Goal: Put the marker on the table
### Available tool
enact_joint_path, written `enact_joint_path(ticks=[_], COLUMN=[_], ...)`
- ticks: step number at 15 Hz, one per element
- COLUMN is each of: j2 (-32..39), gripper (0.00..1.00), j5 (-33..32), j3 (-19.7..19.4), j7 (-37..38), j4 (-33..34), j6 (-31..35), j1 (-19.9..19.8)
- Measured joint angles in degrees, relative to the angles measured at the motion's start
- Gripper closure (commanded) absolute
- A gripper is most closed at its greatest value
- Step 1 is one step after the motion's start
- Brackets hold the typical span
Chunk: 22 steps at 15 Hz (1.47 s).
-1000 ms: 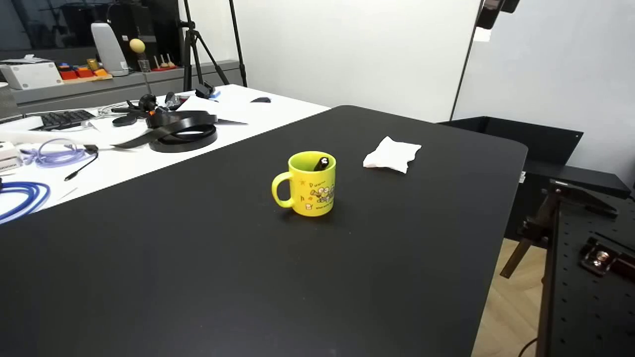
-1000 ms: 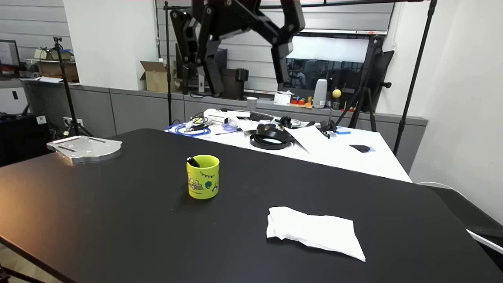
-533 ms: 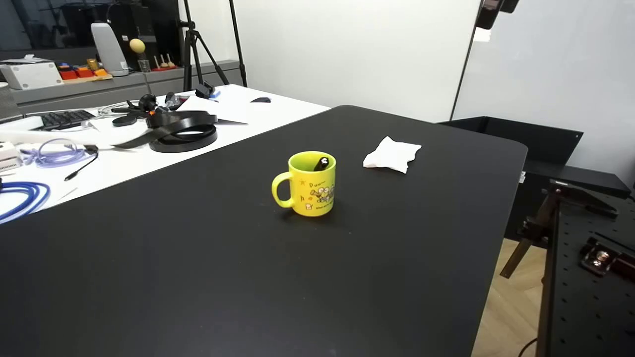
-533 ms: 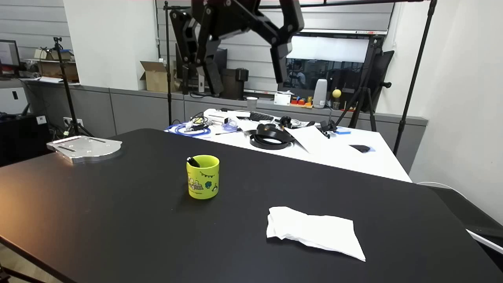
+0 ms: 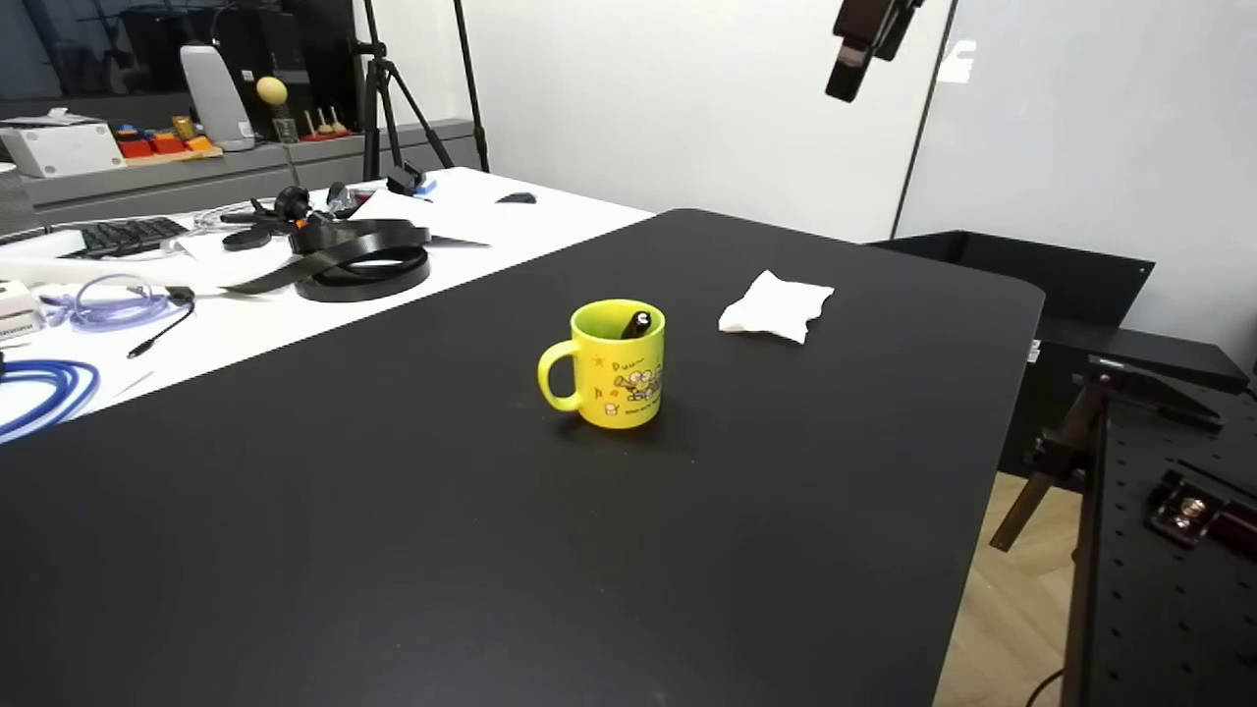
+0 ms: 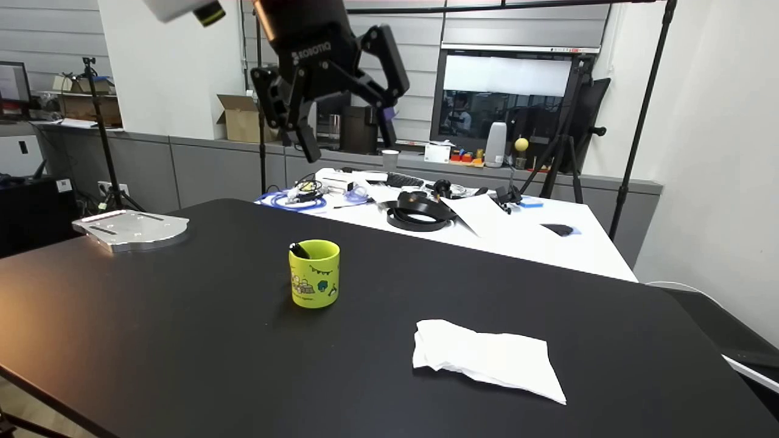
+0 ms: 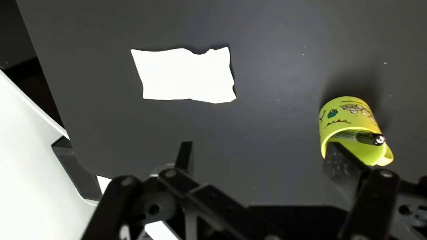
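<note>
The marker stands in the yellow mug, leaning on its rim, with its black end showing in both exterior views (image 5: pixel 637 324) (image 6: pixel 299 250) and in the wrist view (image 7: pixel 370 138). Its lower part is hidden in the mug. The yellow mug (image 5: pixel 617 383) stands upright on the black table (image 5: pixel 412 550); it also shows in the wrist view (image 7: pixel 347 115). My gripper (image 6: pixel 349 146) is open and empty, high above the table behind the mug in an exterior view. In the wrist view my gripper (image 7: pixel 260 150) has its right finger overlapping the mug's opening.
A white folded tissue (image 6: pixel 487 359) lies on the table beside the mug. A silver metal plate (image 6: pixel 134 230) sits at the table's far left corner in an exterior view. A white table (image 6: pixel 548 249) with cables and black tape stands behind.
My gripper has moved down and to the left in both exterior views, still open. The mug, marker and tissue have not moved.
</note>
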Motion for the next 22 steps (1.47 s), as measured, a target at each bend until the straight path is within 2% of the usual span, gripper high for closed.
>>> enact_joint_path(ticks=[4, 6, 9, 13, 19, 22], j2=[7.07, 9.06, 9.45, 10.36, 19.20, 24.16], gripper=[0.00, 0.00, 0.00, 0.00, 0.00, 0.00], j5=[-0.79, -1.08, -1.14, -6.37, -7.39, -7.75], j3=[5.43, 6.64, 6.83, 10.82, 19.14, 21.93], j7=[4.81, 6.05, 6.45, 14.08, 23.39, 26.81], j4=[0.05, 0.40, 0.66, 1.30, 4.11, 6.67], j6=[8.07, 9.55, 9.05, 6.75, 7.48, 7.75], j1=[0.63, 0.41, 0.07, -3.62, -3.83, -3.78])
